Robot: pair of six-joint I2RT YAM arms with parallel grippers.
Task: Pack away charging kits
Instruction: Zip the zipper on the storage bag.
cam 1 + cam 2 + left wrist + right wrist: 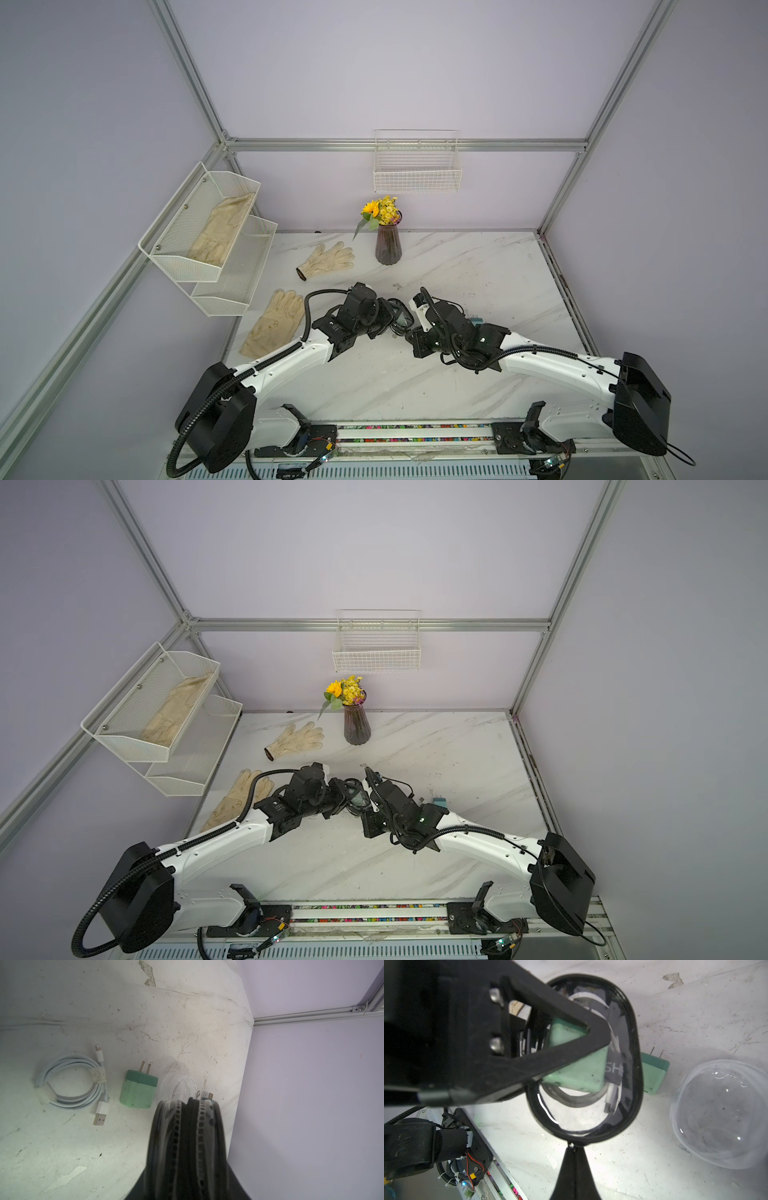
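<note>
- While both arms meet over mid-table in both top views, the black-rimmed case [401, 319] is held between them. The cream gloves [328, 259] and flower vase [387, 245] stand well apart and are no hindrance.
- Left wrist view: the case shows edge-on, zip teeth facing the camera. Beyond it on the table [187, 1022] lie a coiled cable [70, 1082], a mint-green charger [138, 1091] and a clear case [179, 1086], near enough to be knocked on lowering.
- Right wrist view: the left gripper [591, 1039] clamps across the case's flat faces, with a packed charger [581, 1072] and cable inside. The right gripper [572, 1148] is pinched fully closed at the rim, seemingly on the zip pull.
- Handling, as I judge it: light, with soft clear walls and a stiffer rim. Grip the faces or rim, since the pull is tiny and may slip.
</note>
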